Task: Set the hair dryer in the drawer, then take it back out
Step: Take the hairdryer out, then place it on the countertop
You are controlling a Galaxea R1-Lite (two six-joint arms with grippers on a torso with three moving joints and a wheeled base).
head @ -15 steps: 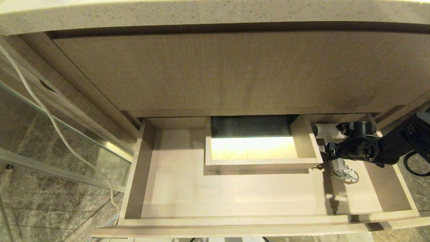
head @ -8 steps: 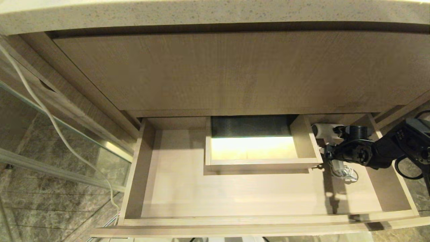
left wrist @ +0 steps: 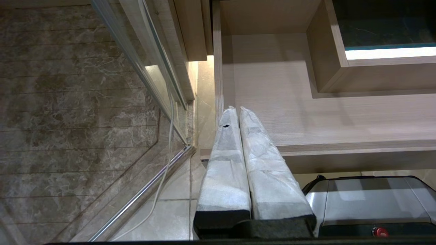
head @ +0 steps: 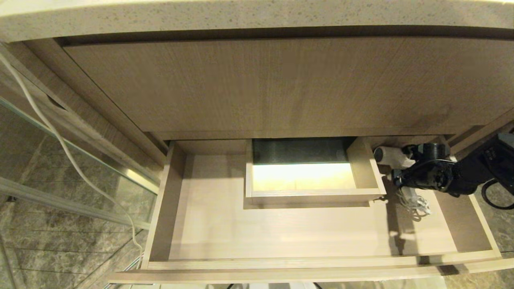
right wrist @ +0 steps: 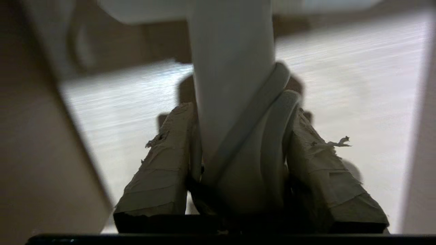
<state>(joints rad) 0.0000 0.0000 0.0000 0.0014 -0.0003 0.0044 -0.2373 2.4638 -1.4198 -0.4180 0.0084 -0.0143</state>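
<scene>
Two end effectors belong to this scene, though only one is at work. Nearest, along the bottom of the head view, runs the narrow front of the drawer (head: pixel 281 265), pulled wide open under the wooden cabinet. Its pale floor stretches across the middle of the frame, with the boxed cutout (head: pixel 309 176) at centre showing a bright strip and dark stone beyond. At the right of the frame, in the compartment between that box and the drawer's right wall, the right end effector (head: pixel 395 180) reaches in from the right edge; its taped fingers (right wrist: pixel 160 166) are clamped on the handle of the hair dryer (head: pixel 391 157), with loops of the white cord (head: pixel 415 204) pinched alongside the handle. Compared with a second ago, the jaws have narrowed onto the handle, the white barrel sits slightly higher and further toward the back corner, and the cord trails lower on the drawer floor. The left end effector (left wrist: pixel 238 112), seen only in the left wrist view, hangs with its wrapped fingers pressed together near the drawer's left front corner, above the marbled floor (head: pixel 48 241). Furthest off, the taller wood panel (head: pixel 257 84) and the speckled table (head: pixel 257 14) fill the top of the frame.
</scene>
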